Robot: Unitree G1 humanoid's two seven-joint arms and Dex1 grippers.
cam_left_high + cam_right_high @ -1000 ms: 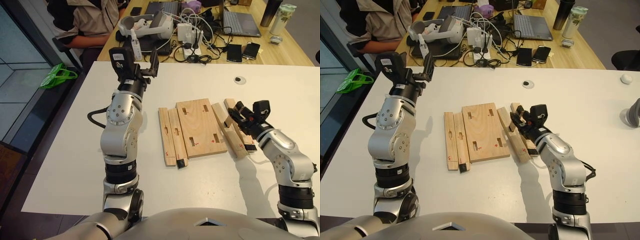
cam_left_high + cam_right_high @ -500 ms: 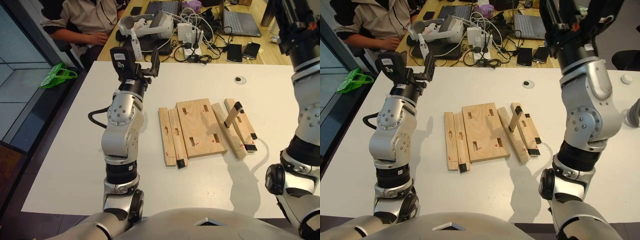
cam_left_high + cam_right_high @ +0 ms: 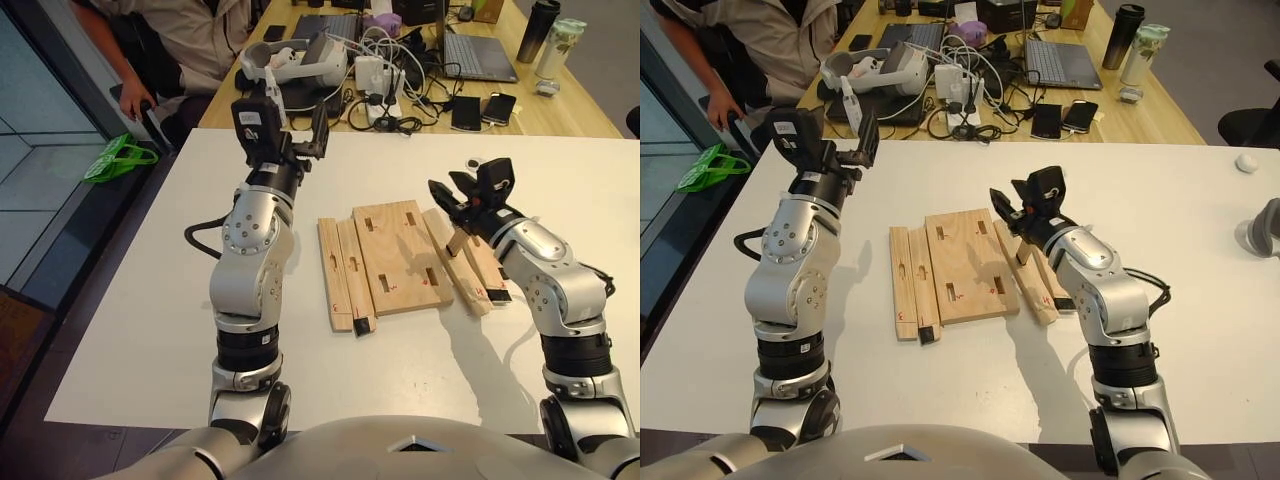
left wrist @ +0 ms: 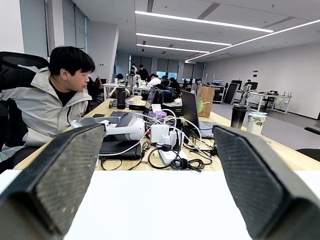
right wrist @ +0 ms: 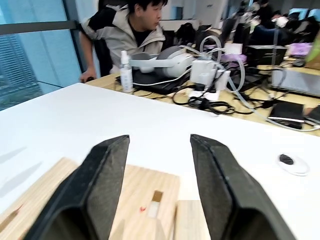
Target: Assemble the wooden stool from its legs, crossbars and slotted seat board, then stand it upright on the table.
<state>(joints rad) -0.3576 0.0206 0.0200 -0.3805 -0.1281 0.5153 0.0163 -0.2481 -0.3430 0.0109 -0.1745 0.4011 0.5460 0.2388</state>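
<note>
Left eye view gives you the slotted seat board [image 3: 400, 255] lying flat at the middle of the bench [image 3: 140, 300]. You have leg pieces [image 3: 340, 270] just beside its left side and right-hand legs [image 3: 478, 268] along its right. A short crossbar [image 3: 457, 243] leans tilted on those. Your right claw [image 3: 470, 188] hangs just above it, partly open and empty. Your left claw [image 3: 291, 122] is raised toward the far edge, wide open, holding nothing.

Beyond the left claw [image 3: 288, 125], a wooden bench [image 3: 585, 112] carries a white headset [image 3: 300, 58], a tangle of chargers and cables [image 3: 380, 80] and 2 open laptops [image 3: 478, 50]. Beyond the right claw [image 3: 470, 188] lie 2 phones [image 3: 467, 112], and just behind it a small dark disc [image 5: 286, 159] rests on the white bench [image 3: 150, 300]. A green bag [image 3: 118, 158] lies on the floor, well outboard of the left claw.
</note>
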